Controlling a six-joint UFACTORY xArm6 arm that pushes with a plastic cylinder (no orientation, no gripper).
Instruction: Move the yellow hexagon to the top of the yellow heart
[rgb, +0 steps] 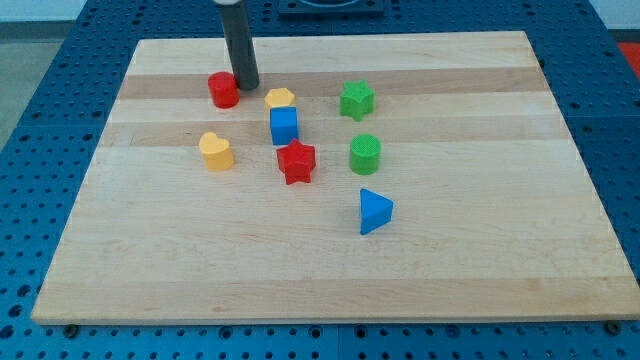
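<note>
My tip (248, 84) is down on the pale wooden counter (480, 260) near the view's top, right beside the small red round block (223, 90) on its right and just left of the small yellow hexagon block (280, 98), with a sliver of bare wood between rod and hexagon. There are no fingers on this arm, only the straight dark rod, so nothing opens, closes or grips; everything is done by pushing. The yellow hexagon sits just above the blue cube block (284, 126), apparently touching it, while the yellow heart block (215, 151) lies down and to the view's left, well apart. The goal spot, I judge, is the bare wood just above the heart, below the red round block. That means the hexagon has to travel leftward and a little down, so pushing from where the tip is now would send it the wrong way; better to circle over the top of the hexagon to its right side and press squarely through its middle. Watch the red round block and the blue cube, both close enough to get dragged along. The red star block (296, 161), green star-shaped block (356, 100), green round block (365, 154) and blue triangular block (374, 211) are out of the lane. The counter is light planked wood, smooth and flat, resting on a blue perforated base (30, 150).
</note>
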